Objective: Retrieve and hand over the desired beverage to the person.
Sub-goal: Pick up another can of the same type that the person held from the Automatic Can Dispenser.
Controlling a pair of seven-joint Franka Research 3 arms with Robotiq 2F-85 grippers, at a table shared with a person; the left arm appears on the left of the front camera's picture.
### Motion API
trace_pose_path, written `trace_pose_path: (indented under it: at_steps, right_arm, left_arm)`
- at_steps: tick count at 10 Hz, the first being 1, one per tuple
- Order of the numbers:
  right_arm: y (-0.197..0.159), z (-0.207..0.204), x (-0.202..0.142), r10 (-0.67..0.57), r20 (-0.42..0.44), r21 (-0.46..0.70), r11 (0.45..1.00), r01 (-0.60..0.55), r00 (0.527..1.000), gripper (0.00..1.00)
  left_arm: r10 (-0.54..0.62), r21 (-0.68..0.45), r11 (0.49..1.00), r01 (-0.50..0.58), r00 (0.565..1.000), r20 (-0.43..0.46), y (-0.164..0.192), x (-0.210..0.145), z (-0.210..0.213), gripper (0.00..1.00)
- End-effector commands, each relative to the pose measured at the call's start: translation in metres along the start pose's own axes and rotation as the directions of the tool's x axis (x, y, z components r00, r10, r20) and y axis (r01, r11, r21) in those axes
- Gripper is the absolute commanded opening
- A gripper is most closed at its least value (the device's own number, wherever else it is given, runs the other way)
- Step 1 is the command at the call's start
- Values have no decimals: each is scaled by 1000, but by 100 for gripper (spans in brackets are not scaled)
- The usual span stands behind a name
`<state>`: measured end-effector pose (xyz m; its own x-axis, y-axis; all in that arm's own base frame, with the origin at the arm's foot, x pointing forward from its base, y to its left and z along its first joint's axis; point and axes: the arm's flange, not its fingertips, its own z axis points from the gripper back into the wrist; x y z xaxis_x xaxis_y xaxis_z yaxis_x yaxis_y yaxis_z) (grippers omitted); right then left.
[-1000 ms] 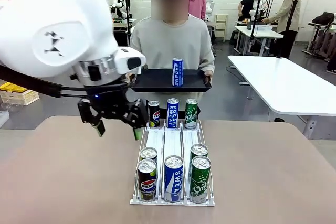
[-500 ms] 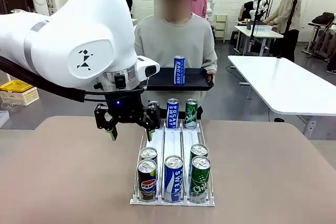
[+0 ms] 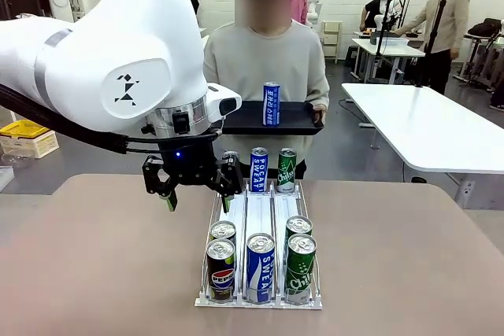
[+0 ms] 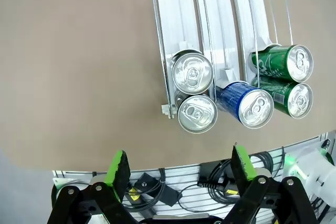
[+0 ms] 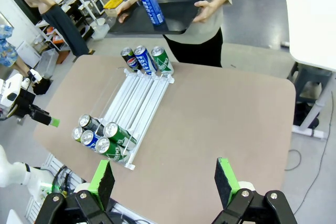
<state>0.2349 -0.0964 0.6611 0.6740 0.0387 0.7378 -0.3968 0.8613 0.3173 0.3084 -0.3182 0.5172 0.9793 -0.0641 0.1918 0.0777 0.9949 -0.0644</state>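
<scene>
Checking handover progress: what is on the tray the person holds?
One blue can stands upright on the black tray. In the front view the left arm covers the tray's left end; the right wrist view shows that end bare.

Rack: white wire rack on mid brown table.
Cans: five aluminium near-end cans in rack; three far-end cans.
Tray: black flat tray beyond table, blue slim can on it.

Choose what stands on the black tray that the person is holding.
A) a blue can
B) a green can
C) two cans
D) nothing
A: one blue can stands upright on the black tray, which the person holds at the far side of the table.
</scene>
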Motion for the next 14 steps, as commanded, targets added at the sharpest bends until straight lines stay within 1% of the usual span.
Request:
trace_pose_path:
  at_steps: [1,2,3,4,5,6,7,8,9,11,12,14]
  right_arm:
    - [-1,-2,1,7,5,35,999,-7,1000,100]
    - [-1,-2,1,7,5,35,999,-7,1000,100]
    - [-1,-2,1,7,5,35,999,-7,1000,100]
    - [-1,-2,1,7,5,35,999,-7,1000,100]
    - [-1,-2,1,7,5,35,999,-7,1000,100]
    - [-1,-2,1,7,5,35,999,-7,1000,100]
    - [-1,-2,1,7,5,35,999,-7,1000,100]
    - [-1,-2,1,7,5,35,999,-7,1000,100]
    - [-1,-2,1,7,5,35,999,-7,1000,100]
    - [-1,-2,1,7,5,35,999,-7,1000,100]
    - [-1,-2,1,7,5,35,999,-7,1000,100]
    - [-1,-2,1,7,5,35,999,-7,1000,100]
  left_arm:
    - [-6,9,1000,6,1000,9,4,-2,1,100]
    - [0,0,1000,0,1000,0,0,0,0,100]
    - [16,18,1000,-15,1000,-15,-8,-1,-10,100]
    - [21,36,999,-20,999,-26,-10,13,-15,100]
    - [42,58,997,-41,999,-9,-12,5,-22,100]
    - [82,34,996,-80,996,-34,-9,0,-28,100]
    - [97,18,995,-96,993,-60,-4,11,-32,100]
    - [108,10,994,-108,992,-70,-6,10,-37,100]
    - [121,-6,993,-121,989,-80,-11,0,-43,100]
    - [76,-6,997,-77,992,-100,-19,5,-52,100]
    - [61,-2,998,-62,993,-103,-25,-2,-59,100]
    - [-19,7,1000,19,996,-89,-29,0,-70,100]
